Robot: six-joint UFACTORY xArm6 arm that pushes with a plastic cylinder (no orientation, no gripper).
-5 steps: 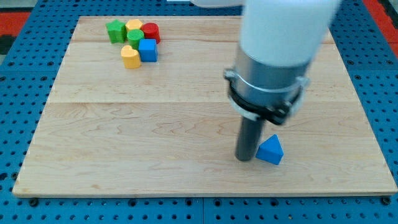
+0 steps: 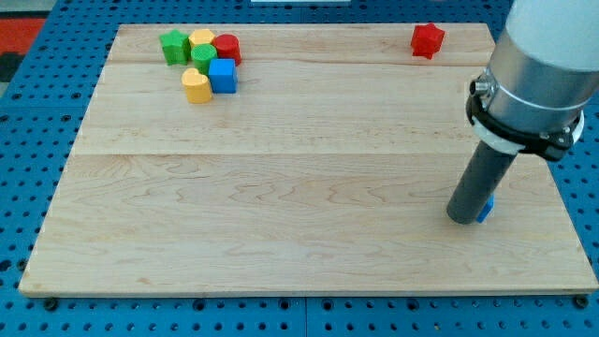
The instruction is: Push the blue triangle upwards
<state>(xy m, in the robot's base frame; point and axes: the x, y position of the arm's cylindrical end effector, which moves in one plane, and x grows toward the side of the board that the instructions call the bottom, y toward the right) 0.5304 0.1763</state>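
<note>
A pale wooden board (image 2: 281, 168) lies on a blue pegboard surface (image 2: 28, 112). I have no claw to open or close; my arm ends in a straight dark rod, and my tip (image 2: 463, 221) rests on the board near its right edge, in the lower half.

The blue triangle (image 2: 486, 208) is almost entirely hidden behind my rod. Only a thin blue sliver shows, touching the right side of the rod just above my tip. I cannot tell which way its corners point.

Measured from that triangle, everything else sits well apart. A red block (image 2: 428, 39) stands far toward the view's top and slightly left, near the board's top edge. Far to the upper left is a tight cluster: a green block (image 2: 173, 47), a yellow block (image 2: 201, 38), a second green block (image 2: 203, 52), a red cylinder-like block (image 2: 227, 47), a blue cube (image 2: 223, 75) and a yellow block (image 2: 197, 85) at the cluster's lower left.

My judgement of the risks: my tip is at the triangle's left, not below it, so pushing from here would drive it toward the view's right rather than upward, and the board's right edge is near, so the triangle could slide off. A slanted face could also let it turn or slip past my rod. I would need to get underneath it first, and since my rod hides it, I could clip it while circling round.
</note>
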